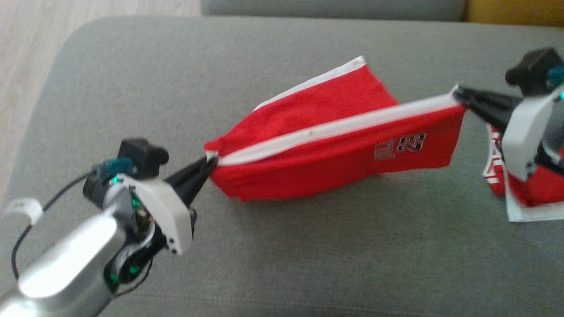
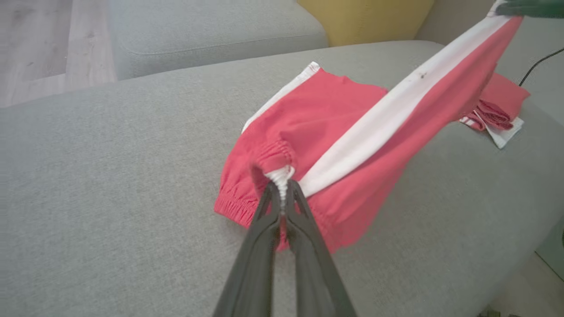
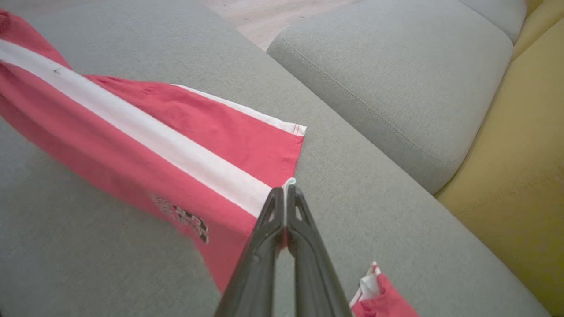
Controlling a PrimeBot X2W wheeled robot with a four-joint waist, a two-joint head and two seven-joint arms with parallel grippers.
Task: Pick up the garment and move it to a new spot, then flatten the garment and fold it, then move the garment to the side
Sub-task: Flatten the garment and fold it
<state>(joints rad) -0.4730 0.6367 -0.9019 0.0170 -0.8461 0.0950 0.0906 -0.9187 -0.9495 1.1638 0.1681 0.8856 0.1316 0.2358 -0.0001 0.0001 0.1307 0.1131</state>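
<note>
- Grey sofa cushion [image 1: 132,66] is carrying the whole scene, and something is lying folded on it already.
- At 8 o'clock in the head view, the left arm [image 1: 75,259] is reaching in, its jaws clenching the gathered white end of the waistband [image 2: 280,176].
- Toward the centre, the garment [image 1: 335,145], red shorts with a white side stripe, is hanging stretched between the two grips. Its near leg is riding clear while the far leg, toward 12 o'clock, is lying on the cushion.
- At 3 o'clock, the right arm [image 1: 524,132] is holding high, its jaws grasping the hem corner at the stripe's end.
- At 4 o'clock, another red cloth [image 1: 533,189] is sitting beneath that arm.
- Judging by this, the pickup is looking done and the carry to a new spot is looking underway. Flattening, folding and moving aside are all remaining.
</note>
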